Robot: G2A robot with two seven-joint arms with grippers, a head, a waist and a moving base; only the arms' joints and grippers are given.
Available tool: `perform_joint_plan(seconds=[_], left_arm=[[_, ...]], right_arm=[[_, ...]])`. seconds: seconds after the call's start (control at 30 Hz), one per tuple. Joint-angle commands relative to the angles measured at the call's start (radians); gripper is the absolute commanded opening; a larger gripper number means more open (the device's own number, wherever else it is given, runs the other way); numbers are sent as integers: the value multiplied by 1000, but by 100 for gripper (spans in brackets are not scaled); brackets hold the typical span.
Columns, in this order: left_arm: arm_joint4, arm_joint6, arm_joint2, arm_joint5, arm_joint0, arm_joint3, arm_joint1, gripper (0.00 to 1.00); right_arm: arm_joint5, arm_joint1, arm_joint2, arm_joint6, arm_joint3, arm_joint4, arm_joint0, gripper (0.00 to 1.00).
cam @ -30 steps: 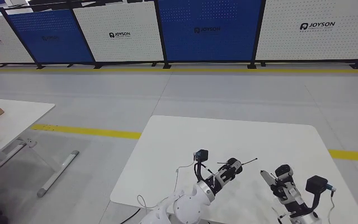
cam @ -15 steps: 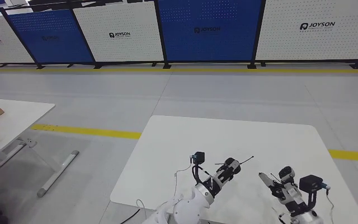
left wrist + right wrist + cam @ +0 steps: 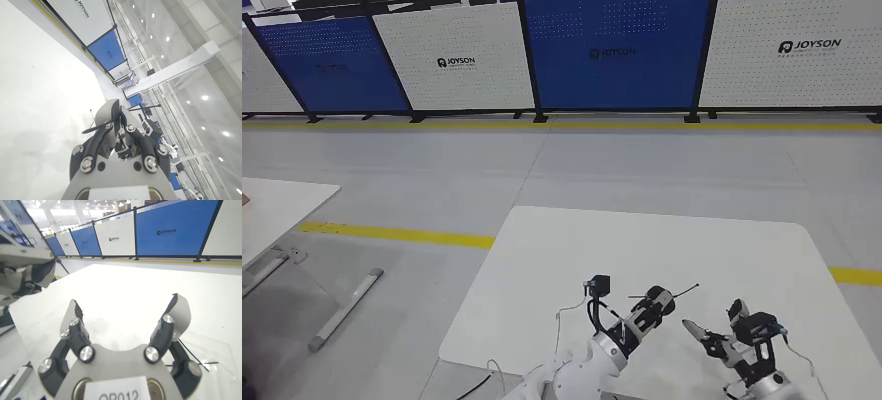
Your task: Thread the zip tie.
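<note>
Top view puts the left gripper (image 3: 658,298), clenched on the black zip tie (image 3: 676,293), over the near part of the white surface (image 3: 642,240), blue and white panels (image 3: 617,50) far behind; left wrist view confirms the pinch; right wrist view has the right gripper (image 3: 124,298) spread empty, so threading seems unstarted and calls for catching the tail.

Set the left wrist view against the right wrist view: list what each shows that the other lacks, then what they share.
Left wrist view: close up, the left gripper shut on the black zip tie. Right wrist view: the open right gripper and loose zip ties on a clear sheet on the white table. Shared: the table, the blue and white panels, and the left gripper holding its zip tie, farther off in the right wrist view.
</note>
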Motion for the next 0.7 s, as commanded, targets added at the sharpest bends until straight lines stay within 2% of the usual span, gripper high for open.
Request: perform_joint_plan(seconds=[0.0,0.2,0.4,0.43,0.47,0.5,0.57,0.67], left_arm=[[-3,-2,1,-1,-4,3,-1,0],[-3,-2,1,-1,-5,3,-1,0],[-2,-6,5,0,-7,12,-3,0],[-2,-6,6,1,-7,12,-4,0],[0,-4,6,1,-8,13,-4,0],[1,-4,7,1,-8,14,-4,0],[5,-2,8,3,-9,14,-5,0],[16,6,10,8,-9,13,-6,0]], right_arm=[[3,-5,-18,-6,13,-32,15,100],[3,-5,-18,-5,13,-30,15,100],[-24,-14,-14,-12,25,21,27,100],[-28,-15,-17,-12,28,21,30,74],[-32,-17,-20,-10,30,17,35,60],[-34,-18,-23,-7,31,12,38,51],[-44,-20,-31,6,32,1,45,42],[-64,-24,-37,12,34,-1,54,35]])
